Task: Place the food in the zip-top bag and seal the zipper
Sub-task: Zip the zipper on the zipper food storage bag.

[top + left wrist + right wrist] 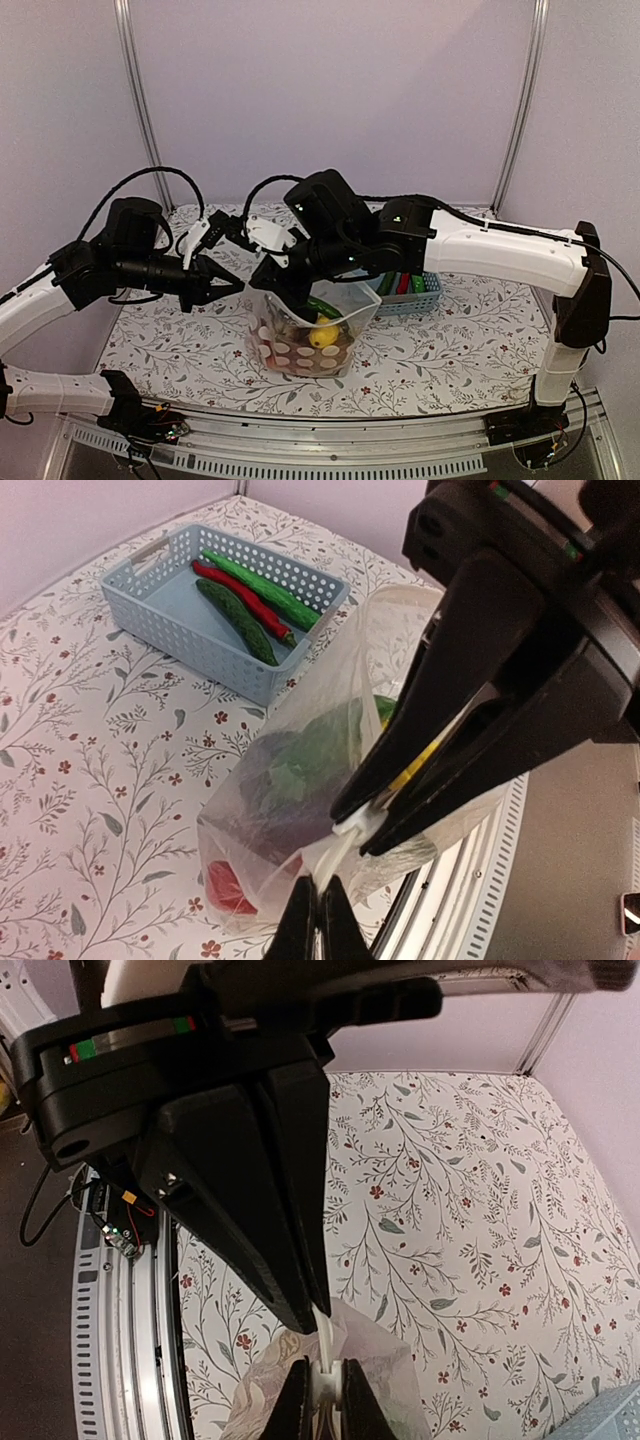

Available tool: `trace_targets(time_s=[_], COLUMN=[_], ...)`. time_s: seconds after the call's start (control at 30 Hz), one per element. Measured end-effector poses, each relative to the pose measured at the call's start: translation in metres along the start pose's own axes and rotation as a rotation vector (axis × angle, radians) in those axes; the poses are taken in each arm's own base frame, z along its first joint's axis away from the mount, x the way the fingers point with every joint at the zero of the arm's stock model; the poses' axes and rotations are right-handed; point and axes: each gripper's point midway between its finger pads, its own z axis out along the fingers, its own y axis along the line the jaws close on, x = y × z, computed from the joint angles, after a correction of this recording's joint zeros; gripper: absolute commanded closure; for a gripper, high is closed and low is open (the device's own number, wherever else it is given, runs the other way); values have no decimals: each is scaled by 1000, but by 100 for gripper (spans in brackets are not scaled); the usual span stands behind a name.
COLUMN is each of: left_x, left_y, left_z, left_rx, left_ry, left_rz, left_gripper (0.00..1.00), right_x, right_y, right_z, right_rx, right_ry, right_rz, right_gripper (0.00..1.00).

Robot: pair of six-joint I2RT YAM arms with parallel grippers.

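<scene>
The zip-top bag point(315, 340) stands on the table's middle, holding a yellow lemon-like piece point(323, 337), a green cucumber point(322, 307) and red pieces. My left gripper point(238, 286) is shut on the bag's mouth edge at its left corner, also shown in the left wrist view point(320, 890). My right gripper point(263, 277) is right beside it, shut on a white slider on the zipper point(326, 1390). The slider point(357, 826) and the taut zipper strip point(338, 858) lie between the two grippers. The bag point(290, 770) shows dark purple, green and red food inside.
A light-blue basket point(410, 306) stands right of the bag, behind my right arm. In the left wrist view the basket point(180, 645) holds two green cucumbers point(237, 620) and a red chili point(245, 598). The table's metal front rail point(330, 440) runs near the bag.
</scene>
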Motion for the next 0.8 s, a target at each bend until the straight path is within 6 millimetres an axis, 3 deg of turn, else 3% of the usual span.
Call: trace_targets(time_s=[0.8], left_x=[-4], left_y=[10], left_z=[-3], left_rx=[-45], left_ry=[-22], left_rz=[-21], left_gripper=[100], right_x=[9], right_y=[-11], right_z=[-5], right_rx=[80], right_ry=[19], right_rz=[2], right_gripper=[100])
